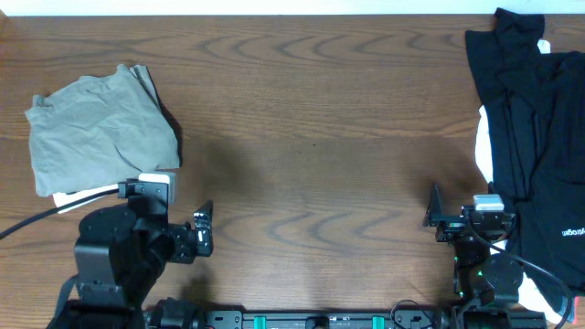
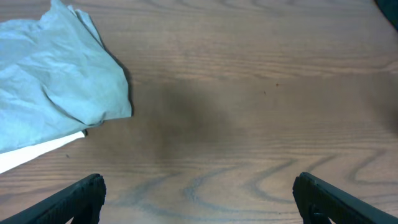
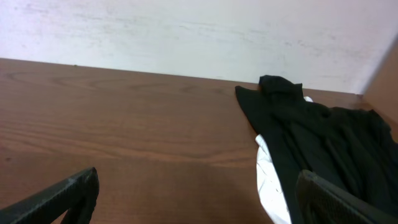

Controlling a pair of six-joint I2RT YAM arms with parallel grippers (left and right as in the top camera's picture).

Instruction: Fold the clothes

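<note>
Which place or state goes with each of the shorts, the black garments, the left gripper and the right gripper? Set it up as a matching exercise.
Things:
1. shorts
2. black garments
3. left gripper
4. right gripper

Places or states:
A. open, over bare wood beside the black garments
B. folded flat on the left side of the table
C. heaped at the right edge
D. open, near the front corner of the shorts

Pairs: 1-B, 2-C, 3-D, 4-A
</note>
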